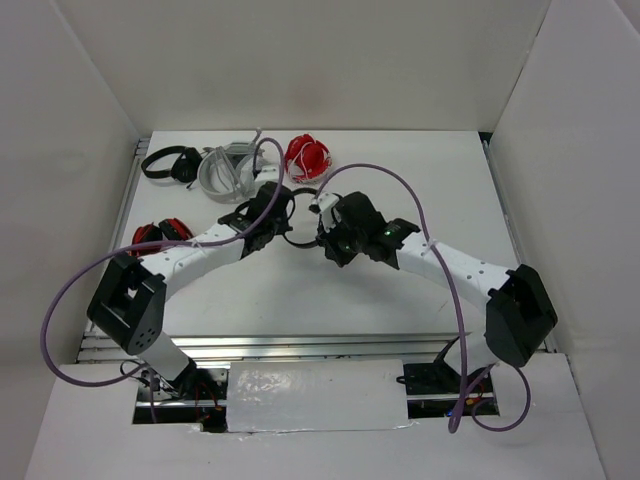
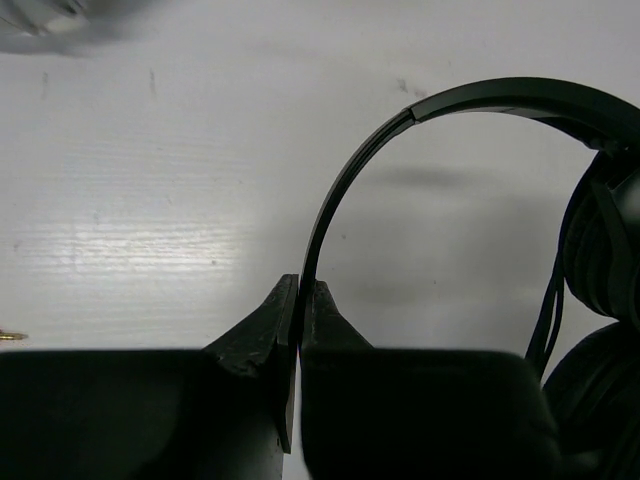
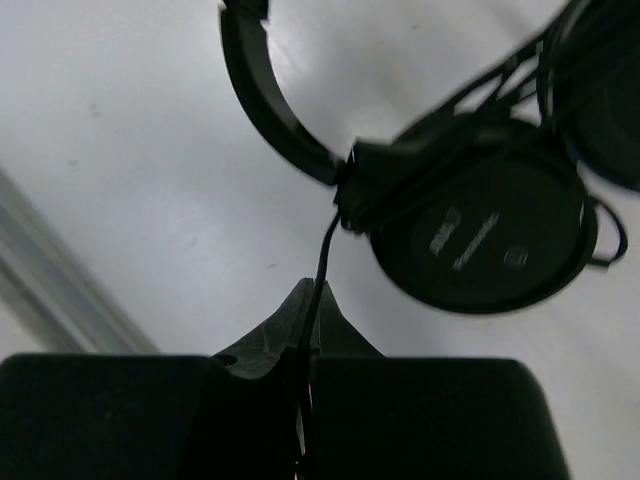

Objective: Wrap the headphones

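Item: headphones [image 1: 297,242], small black on-ear pair with thin headband [image 2: 350,180], round earcup [image 3: 480,230] and thin black cable [image 3: 325,250]. Location: centre of the top view, above the white table [image 1: 350,300], between the two arm tips. Hold, left: left gripper [image 2: 300,290] has its fingers pressed narrow on the headband's lower end, the band arching up and to the right of that wrist frame toward the earcups at the right edge. Hold, right: right gripper [image 3: 310,295] has its fingers pinched together on the cable just below the earcup's hinge, the cable running up from the fingertips into the joint. Condition of task: several thin strands cross the earcup and hinge toward the upper right of the right wrist frame, so some cable seems gathered there; that view is blurred and the turns cannot be counted. Judged under way, not finished: the pinched length has yet to be laid round and its end secured. Adjacent stock, upper left of the top view: grey-white headphones [image 1: 225,170], another black pair [image 1: 168,162], a red bundle [image 1: 308,155]; a red-and-black item [image 1: 160,232] at mid-left.
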